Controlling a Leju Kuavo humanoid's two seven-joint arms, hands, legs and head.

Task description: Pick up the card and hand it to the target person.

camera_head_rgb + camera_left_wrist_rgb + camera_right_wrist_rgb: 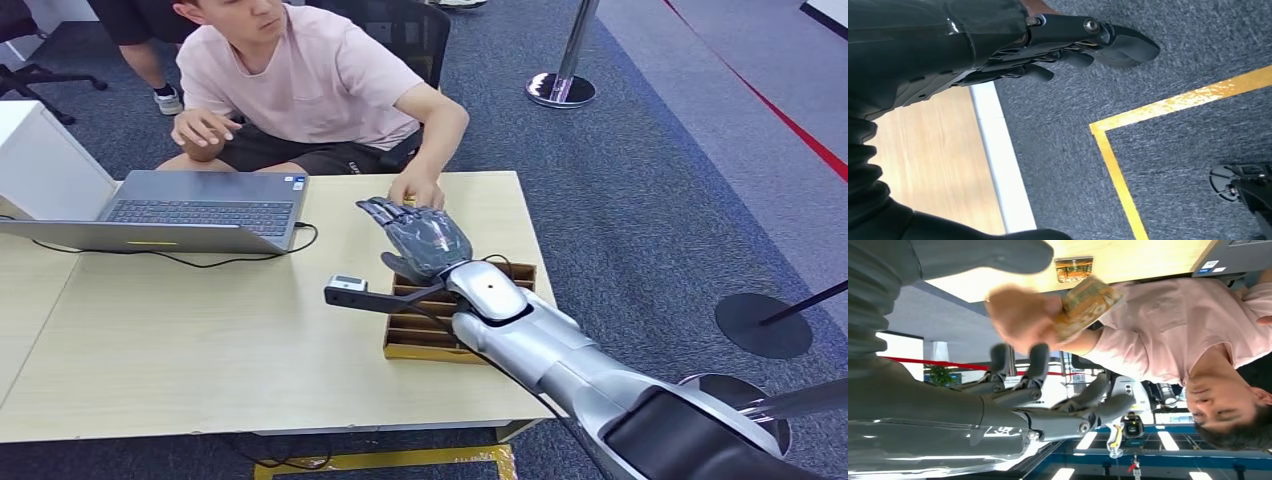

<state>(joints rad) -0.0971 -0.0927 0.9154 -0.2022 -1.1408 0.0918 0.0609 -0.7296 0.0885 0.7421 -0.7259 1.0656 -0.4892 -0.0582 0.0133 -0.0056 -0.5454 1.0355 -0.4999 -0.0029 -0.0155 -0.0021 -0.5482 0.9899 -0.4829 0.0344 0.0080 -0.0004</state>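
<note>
In the right wrist view a person's hand holds an orange-tan card just beyond my right hand. That hand's fingers are spread and hold nothing. In the head view my right hand reaches toward the far edge of the table, just short of the person's hand. The person in a pink shirt sits behind the table. A second card lies on the tabletop near that edge. My left hand hangs beside the table, holding nothing.
A slotted cardboard box lies under my right forearm. An open laptop with a cable stands at the table's far left, next to a white cabinet. A stanchion base stands on the carpet at the back right.
</note>
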